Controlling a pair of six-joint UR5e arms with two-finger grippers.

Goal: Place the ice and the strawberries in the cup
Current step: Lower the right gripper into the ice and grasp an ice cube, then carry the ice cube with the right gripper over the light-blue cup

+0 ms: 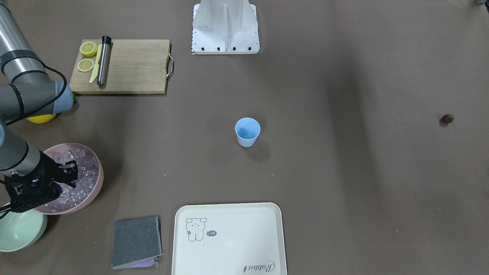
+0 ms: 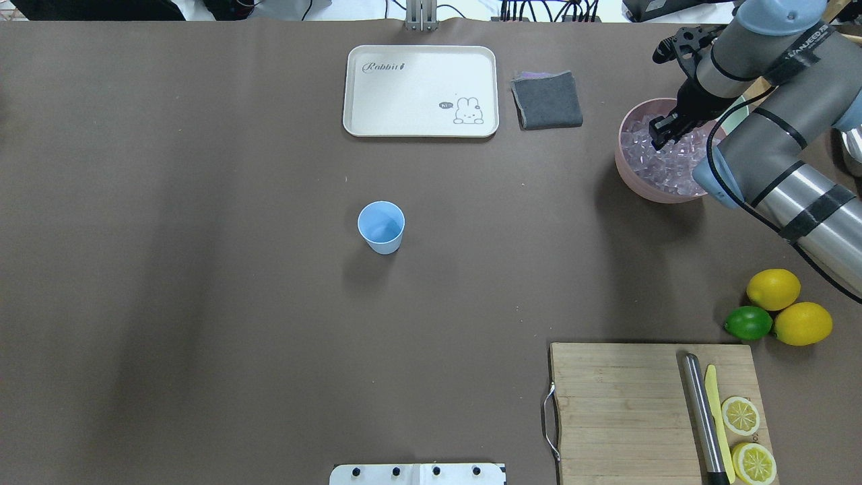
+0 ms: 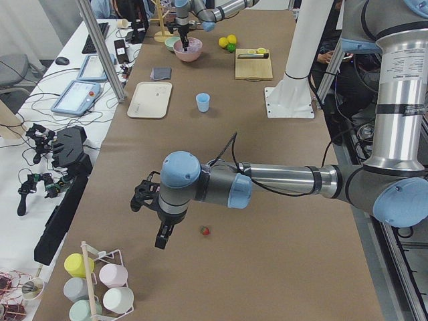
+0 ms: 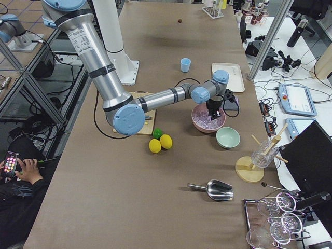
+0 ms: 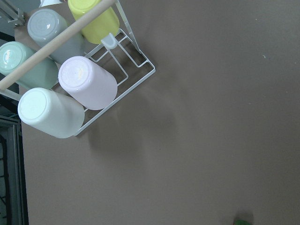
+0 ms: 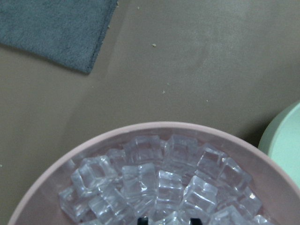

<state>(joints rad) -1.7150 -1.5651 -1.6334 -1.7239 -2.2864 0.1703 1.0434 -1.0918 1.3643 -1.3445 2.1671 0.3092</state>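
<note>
Standing in the pink bowl's [image 2: 626, 172] ice [image 6: 154, 187], the right gripper [image 6: 169, 219] has its tips narrowly apart around one cube; whether it grips, I cannot tell. Well apart, mid-table, the cup [image 2: 382, 229] stands upright, mouth up. Farthest, the strawberry [image 1: 447, 118] lies along the table's length, green end pointing away from the cup.

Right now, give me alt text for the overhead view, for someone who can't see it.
The robot's right hand is down at the ice in a pink bowl, upper right; the pale-blue cup stands empty mid-table. Beyond lie a tray and grey cloth; a cutting board sits lower right.
</note>
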